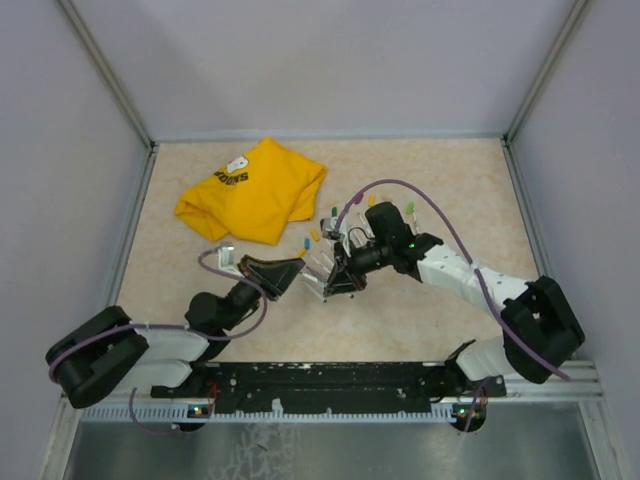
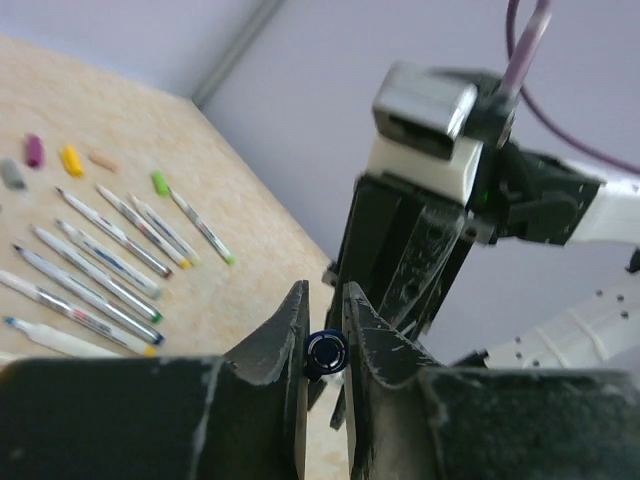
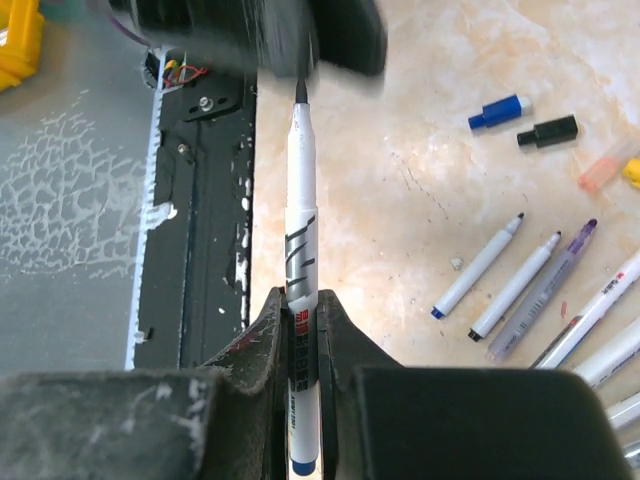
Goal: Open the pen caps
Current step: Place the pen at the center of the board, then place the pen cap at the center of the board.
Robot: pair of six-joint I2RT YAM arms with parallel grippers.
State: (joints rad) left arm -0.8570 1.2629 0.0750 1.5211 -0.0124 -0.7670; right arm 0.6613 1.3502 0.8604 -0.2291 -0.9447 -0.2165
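A beige, marbled table (image 1: 460,170) fills the floor of a booth. Plain pale grey walls (image 1: 330,60) close it at the back and on both sides, and slim metal posts (image 1: 102,65) run along the back corners. A black rail (image 1: 330,378) lines the near edge, with a scuffed grey sheet (image 1: 300,450) below it. The light is soft and even, and the shadows are faint.

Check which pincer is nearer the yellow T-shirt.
Left. The left pincer, shut on a blue cap, sits close to the yellow T-shirt at its near edge. The right pincer, gripping a pen, is to its right, farther from the shirt.
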